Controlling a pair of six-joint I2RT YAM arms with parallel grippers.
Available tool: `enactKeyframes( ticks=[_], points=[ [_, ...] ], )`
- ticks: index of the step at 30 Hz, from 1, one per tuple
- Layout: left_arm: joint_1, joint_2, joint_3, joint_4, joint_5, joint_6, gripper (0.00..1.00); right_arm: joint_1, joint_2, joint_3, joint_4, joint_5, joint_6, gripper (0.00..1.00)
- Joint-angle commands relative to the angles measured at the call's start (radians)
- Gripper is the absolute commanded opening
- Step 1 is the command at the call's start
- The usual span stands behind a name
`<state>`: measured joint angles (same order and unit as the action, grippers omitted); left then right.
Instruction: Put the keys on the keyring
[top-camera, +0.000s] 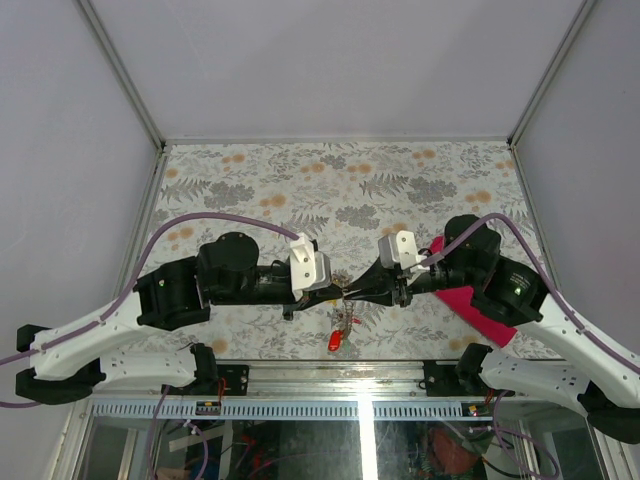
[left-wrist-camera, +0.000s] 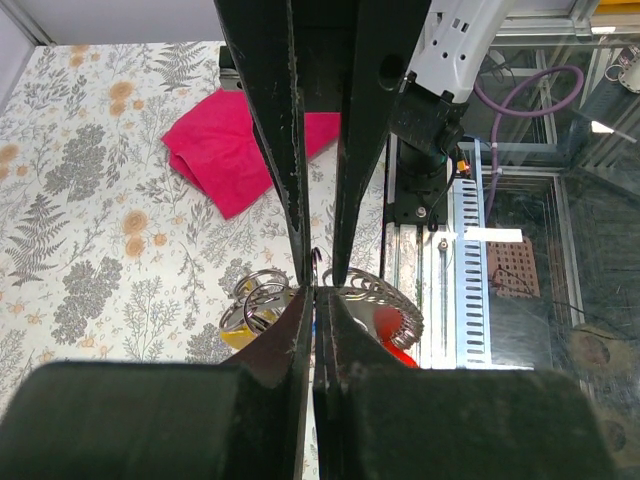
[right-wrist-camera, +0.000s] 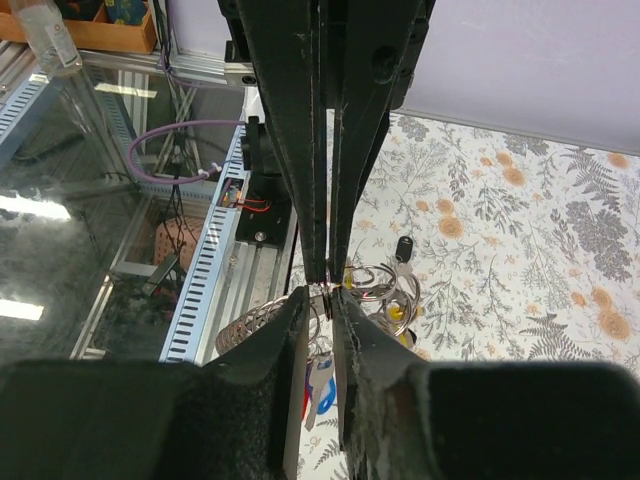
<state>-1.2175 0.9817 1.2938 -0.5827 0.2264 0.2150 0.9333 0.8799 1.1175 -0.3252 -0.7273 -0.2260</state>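
Observation:
My two grippers meet tip to tip over the near middle of the table. The left gripper (top-camera: 338, 287) (left-wrist-camera: 313, 292) is shut, pinching a thin wire of the keyring (left-wrist-camera: 316, 262). The right gripper (top-camera: 358, 290) (right-wrist-camera: 328, 298) has closed to a narrow slit round a loop of the keyring (right-wrist-camera: 372, 283). The keys hang below in a bunch (top-camera: 342, 322). Among them are a red key (top-camera: 335, 341) (left-wrist-camera: 398, 338), a yellow key (left-wrist-camera: 238, 335) (right-wrist-camera: 401, 316), a blue key (right-wrist-camera: 322, 388) and a black key (right-wrist-camera: 404, 247). A coiled metal spring (left-wrist-camera: 388, 296) hangs on the bunch.
A magenta cloth (top-camera: 470, 302) (left-wrist-camera: 225, 150) lies on the flowered tabletop (top-camera: 300, 190) under the right arm. The table's near edge with a slotted metal rail (top-camera: 360, 408) and glass lies just below the bunch. Grey walls enclose the left, right and far sides.

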Motion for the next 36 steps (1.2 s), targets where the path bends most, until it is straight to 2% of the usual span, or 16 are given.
enactKeyframes(
  ticks=[1,4,7,11,14,17,21,31,36],
  points=[
    [-0.003,-0.002,0.032,0.05,0.007,0.002,0.0,0.001,0.003,-0.008,0.087,-0.03,0.032,0.19],
    [-0.003,-0.002,0.032,0.051,0.007,0.0,0.0,0.002,0.005,-0.014,0.098,-0.035,0.036,0.14],
    [-0.004,-0.004,0.034,0.051,0.004,-0.001,0.0,0.002,0.008,-0.016,0.089,-0.043,0.033,0.0],
    [-0.003,-0.017,0.025,0.067,-0.015,-0.01,0.02,0.002,-0.008,-0.035,0.095,-0.048,-0.004,0.0],
    [-0.003,-0.048,-0.009,0.103,-0.032,-0.032,0.17,0.002,-0.061,-0.104,0.191,-0.049,-0.022,0.0],
    [-0.004,-0.085,-0.045,0.133,-0.052,-0.069,0.24,0.001,-0.124,-0.179,0.302,-0.045,-0.056,0.0],
    [-0.003,-0.135,-0.094,0.166,-0.087,-0.126,0.25,0.001,-0.179,-0.233,0.406,-0.041,-0.109,0.0],
    [-0.003,-0.194,-0.183,0.259,-0.099,-0.217,0.27,0.001,-0.233,-0.295,0.516,-0.054,-0.239,0.0],
    [-0.003,-0.199,-0.22,0.271,-0.196,-0.297,0.28,0.002,-0.251,-0.311,0.517,-0.038,-0.269,0.0]
  ],
)
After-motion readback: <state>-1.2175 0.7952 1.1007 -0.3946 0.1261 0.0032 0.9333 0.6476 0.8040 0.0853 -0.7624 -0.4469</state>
